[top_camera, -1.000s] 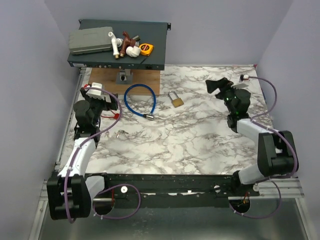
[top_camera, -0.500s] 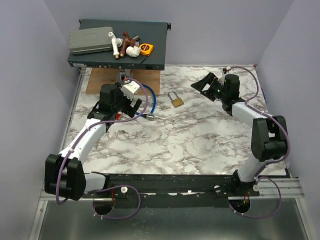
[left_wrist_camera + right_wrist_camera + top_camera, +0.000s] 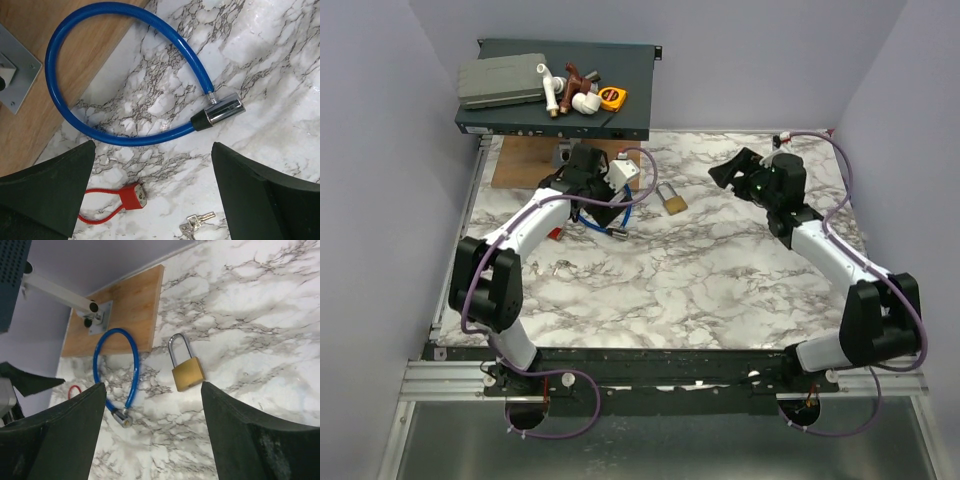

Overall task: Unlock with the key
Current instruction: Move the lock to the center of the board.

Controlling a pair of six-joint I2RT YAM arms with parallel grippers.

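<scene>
Left gripper (image 3: 153, 145): jaws fully apart, holding nothing, positioned above the blue cable lock (image 3: 125, 137), whose closed loop lies partly on the wooden board (image 3: 25, 130) and partly on the marble surface (image 3: 720, 270). The chrome lock body of the cable rests on the marble just beyond the tip of the right finger as seen from the left wrist.

Right gripper (image 3: 153, 385): jaws apart, nothing between them, raised over the far right part of the surface and aimed toward the brass padlock (image 3: 187, 371). The padlock lies flat on the marble just beside the corner of the board, shackle pointing toward the back wall, apart from the cable lock.

Location of the small red cable padlock: flat on the marble, on the near side of the cable loop and not touching it, close to the left finger of the left gripper. Its red cable trails away from the lock body in a loop. A small bunch of silver keys (image 3: 197, 223) lies near it, separate from it.
</scene>
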